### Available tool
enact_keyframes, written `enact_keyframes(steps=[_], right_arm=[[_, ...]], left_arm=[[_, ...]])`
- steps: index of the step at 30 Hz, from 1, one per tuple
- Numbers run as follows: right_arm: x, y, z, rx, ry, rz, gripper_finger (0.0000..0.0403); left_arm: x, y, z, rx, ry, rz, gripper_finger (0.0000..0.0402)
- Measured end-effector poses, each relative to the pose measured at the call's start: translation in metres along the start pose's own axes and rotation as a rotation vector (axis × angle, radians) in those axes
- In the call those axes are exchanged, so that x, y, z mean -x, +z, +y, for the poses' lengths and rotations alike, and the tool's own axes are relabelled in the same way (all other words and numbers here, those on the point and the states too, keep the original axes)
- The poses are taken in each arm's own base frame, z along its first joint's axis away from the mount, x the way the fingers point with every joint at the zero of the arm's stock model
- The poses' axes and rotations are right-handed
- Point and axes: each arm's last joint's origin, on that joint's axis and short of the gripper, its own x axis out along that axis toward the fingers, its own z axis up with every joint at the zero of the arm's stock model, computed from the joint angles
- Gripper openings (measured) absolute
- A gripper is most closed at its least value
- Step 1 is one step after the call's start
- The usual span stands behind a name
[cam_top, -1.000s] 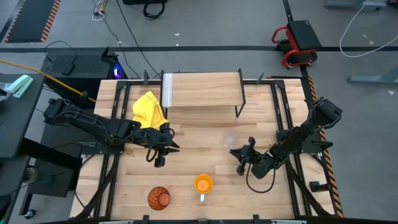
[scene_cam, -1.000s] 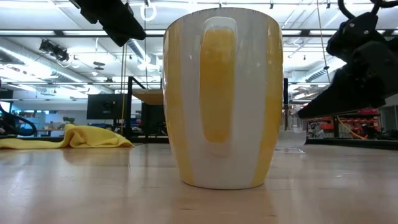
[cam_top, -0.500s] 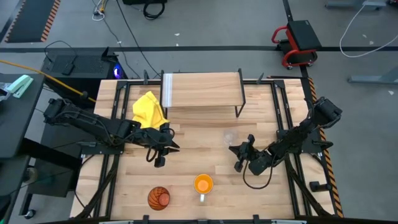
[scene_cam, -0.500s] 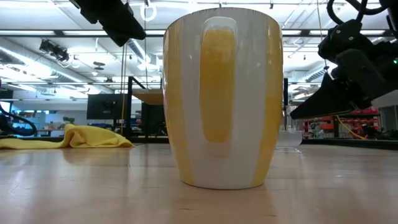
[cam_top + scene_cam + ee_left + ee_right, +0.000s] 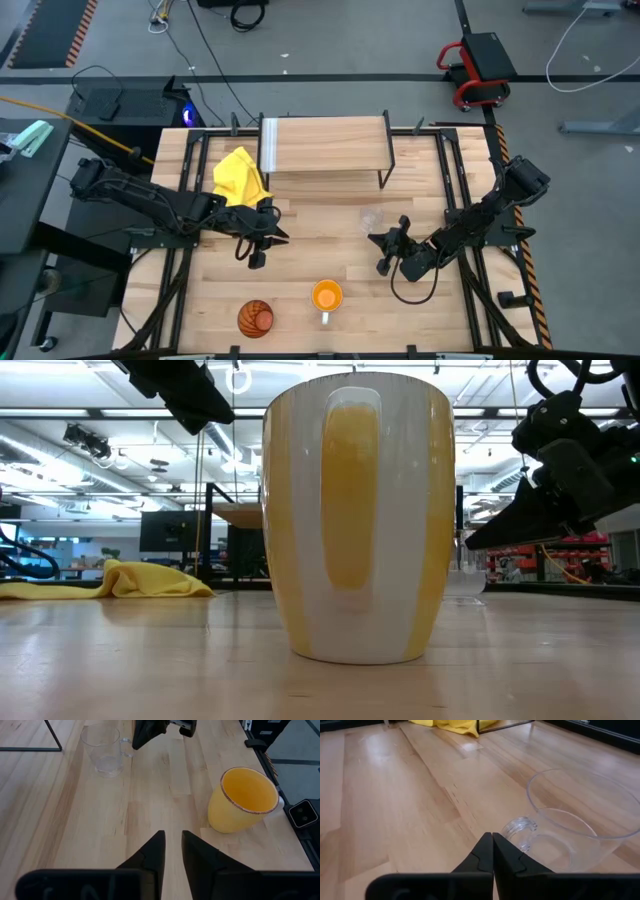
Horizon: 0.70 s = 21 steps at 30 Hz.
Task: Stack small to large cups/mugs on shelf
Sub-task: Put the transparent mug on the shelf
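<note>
Starting at the bottom edge of the overhead shot, the ribbed brown-orange tumbler (image 5: 255,318) sits at lower left-centre and the orange ceramic mug with the white handle (image 5: 326,297) just right of it, both upright on the wooden tabletop and untouched. A bit higher, mid-frame, you've got the two arms: the left gripper (image 5: 262,243) hangs left of centre with its fingers nearly pinched together and nothing in them, looks like it's just waiting. The right gripper (image 5: 385,252) is right of centre, fingers pressed together and empty, tips right up by the handle of the small clear glass cup (image 5: 372,219), which the right wrist camera shows standing upright just ahead of the fingertips. Further up, the crumpled yellow cloth (image 5: 240,175) lies at upper left and the low light-wood shelf on thin black legs (image 5: 325,145) sits top-centre with nothing on it. So I'd say it's the approach to the first cup. Next it'd need to spread those fingers, get them around the handle or rim, then lift it to the shelf.
</note>
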Motion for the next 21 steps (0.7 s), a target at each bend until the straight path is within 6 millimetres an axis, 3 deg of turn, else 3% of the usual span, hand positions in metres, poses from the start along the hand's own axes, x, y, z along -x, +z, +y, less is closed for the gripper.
enact_keyframes(steps=[12, 21], right_arm=[[0.0005, -0.0002, 0.0002, -0.025, -0.002, -0.003, 0.0004], [0.0080, -0.0047, 0.0059, -0.059, 0.071, 0.034, 0.0058]], left_arm=[[0.0000, 0.0000, 0.0000, 0.000, 0.000, 0.000, 0.0070], [0.0000, 0.0000, 0.0000, 0.007, 0.000, 0.000, 0.0071]])
